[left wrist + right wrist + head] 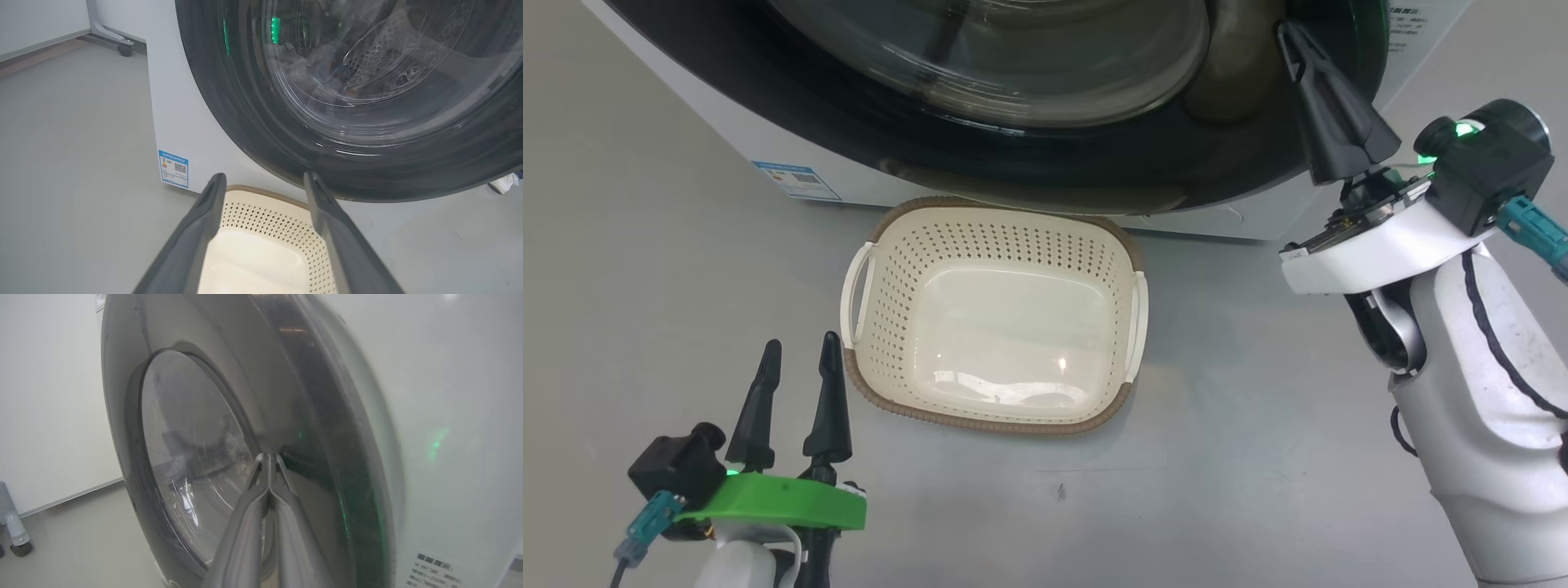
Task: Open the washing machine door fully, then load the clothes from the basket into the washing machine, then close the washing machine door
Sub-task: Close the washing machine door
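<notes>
At the lower left of the head view we see the left gripper point(801, 341) hovering over the smooth pale-grey floor point(645, 261), its two fingers spread wide with nothing between them. Just to its right the basket point(1005, 237) sits on that floor, close in front of the washing machine point(719, 114), whose blue label point(796, 180) shows at the upper left. The washing machine door point(1029, 155) spans the top centre, its black rim glossy. At the upper right the right gripper point(1289, 37) is pinched tight on nothing, tips at the door's rim. In the left wrist view a caster point(124, 49) stands by a white wall point(41, 20) at the upper left.
</notes>
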Robot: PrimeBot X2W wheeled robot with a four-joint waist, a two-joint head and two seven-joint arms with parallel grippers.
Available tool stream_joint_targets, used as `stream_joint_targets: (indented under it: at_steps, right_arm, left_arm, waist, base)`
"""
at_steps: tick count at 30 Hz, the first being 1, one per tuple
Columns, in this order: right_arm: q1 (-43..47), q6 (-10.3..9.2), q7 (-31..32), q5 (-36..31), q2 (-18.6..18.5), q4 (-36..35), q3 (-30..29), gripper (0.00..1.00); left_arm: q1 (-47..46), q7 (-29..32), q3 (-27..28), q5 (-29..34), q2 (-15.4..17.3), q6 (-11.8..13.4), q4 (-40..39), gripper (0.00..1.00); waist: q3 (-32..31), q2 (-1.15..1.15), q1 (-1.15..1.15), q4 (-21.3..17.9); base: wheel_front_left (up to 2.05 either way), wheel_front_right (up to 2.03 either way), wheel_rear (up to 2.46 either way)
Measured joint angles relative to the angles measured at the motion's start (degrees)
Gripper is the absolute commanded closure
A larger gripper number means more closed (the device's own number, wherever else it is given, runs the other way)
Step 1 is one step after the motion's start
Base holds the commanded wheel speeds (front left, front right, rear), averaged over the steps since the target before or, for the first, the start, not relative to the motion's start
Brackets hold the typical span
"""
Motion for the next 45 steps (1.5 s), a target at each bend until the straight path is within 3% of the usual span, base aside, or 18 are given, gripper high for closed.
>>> stream_joint_targets:
  at_steps: [15, 34, 35, 36, 37, 43, 45]
  right_arm:
    - [-7.4, 0.49, -0.1, -1.3, -3.5, 7.5, -1.2, 1.0]
    - [-9.1, 0.92, 0.0, -1.0, -2.4, 13.6, -1.0, 1.0]
    - [-9.0, 0.92, 0.0, -1.0, -2.4, 13.6, -1.1, 0.85]
    - [-8.8, 0.91, 0.0, -1.0, -2.4, 13.6, -1.2, 0.85]
    - [-8.7, 0.88, 0.0, -0.8, -2.4, 13.5, -1.3, 0.69]
    - [-4.7, 0.27, 0.0, 0.1, -2.2, 11.4, -3.5, 0.44]
    - [-3.0, -0.02, 0.0, 0.2, -2.2, 10.8, -4.0, 0.18]
  left_arm:
    - [-2.3, 0.0, -4.0, -0.6, -0.1, 0.0, 0.2, 0.0]
    - [-2.3, 0.0, -1.7, -1.0, -0.1, 0.0, 1.8, 0.0]
    - [-2.3, 0.0, -1.5, -1.0, -0.1, 0.0, 1.8, 0.0]
    - [-2.4, 0.0, -1.3, -0.9, -0.1, 0.0, 1.8, 0.0]
    - [-2.3, 0.0, -1.1, -0.9, -0.1, 0.0, 1.9, 0.0]
    - [-2.1, 0.0, 1.4, -0.9, -0.2, 0.0, 3.2, 0.0]
    - [-2.0, 0.0, 2.1, -0.9, -0.1, 0.0, 4.0, 0.0]
  waist:
    - [1.4, 0.0, 0.0, 3.5]
    - [-1.5, 0.0, 0.0, 4.2]
    - [-1.8, 0.0, 0.0, 4.1]
    - [-2.1, 0.0, 0.0, 3.9]
    - [-2.4, 0.0, 0.0, 3.8]
    - [-4.9, 0.0, 0.0, 2.6]
    - [-5.9, 0.0, 0.0, 2.1]
  base:
    - [0.0, 0.0, 0.0]
    - [0.0, 0.0, 0.0]
    - [0.0, 0.0, 0.0]
    - [0.0, 0.0, 0.0]
    - [0.0, 0.0, 0.0]
    - [0.0, 0.0, 0.0]
    - [0.0, 0.0, 0.0]
